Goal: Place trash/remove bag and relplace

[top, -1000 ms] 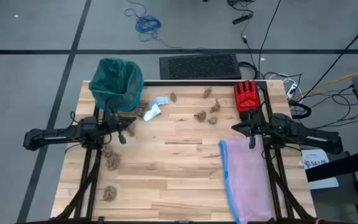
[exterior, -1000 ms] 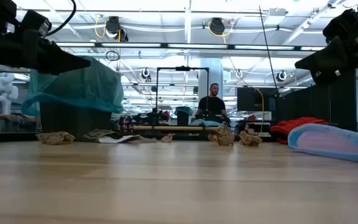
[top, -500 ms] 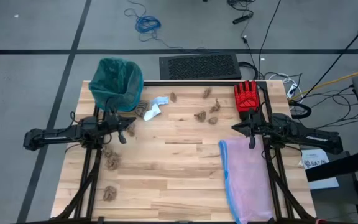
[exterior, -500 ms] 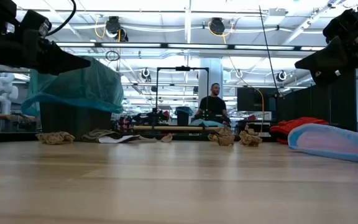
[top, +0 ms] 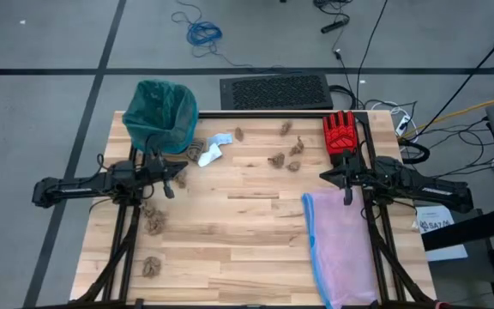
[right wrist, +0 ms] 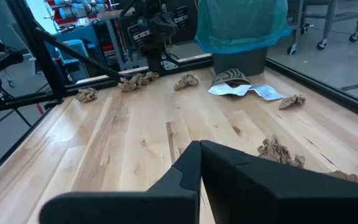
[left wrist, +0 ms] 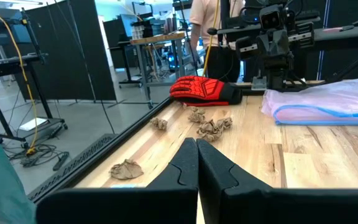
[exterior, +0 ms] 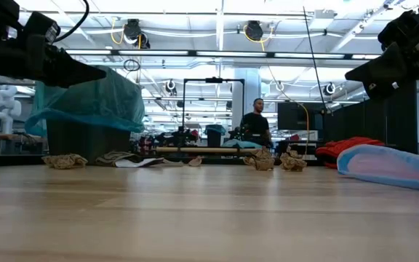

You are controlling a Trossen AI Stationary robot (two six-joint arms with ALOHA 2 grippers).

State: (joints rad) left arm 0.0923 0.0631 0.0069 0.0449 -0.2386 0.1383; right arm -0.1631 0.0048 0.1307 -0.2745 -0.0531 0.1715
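Both arms hang level over the wooden table [top: 256, 223], the left gripper [top: 175, 178] near the bin and the right gripper [top: 333, 178] beside the pale pink translucent bag [top: 343, 245], fingers clenched on nothing. The crumpled brown paper wads [top: 283, 160] lie scattered across the table, light and soft by the look of them; a pinch across the middle should hold. The thin teal-green plastic bin bag [top: 163, 112] lines the bin at the far left corner: flimsy, slippery, best gathered at its rim.
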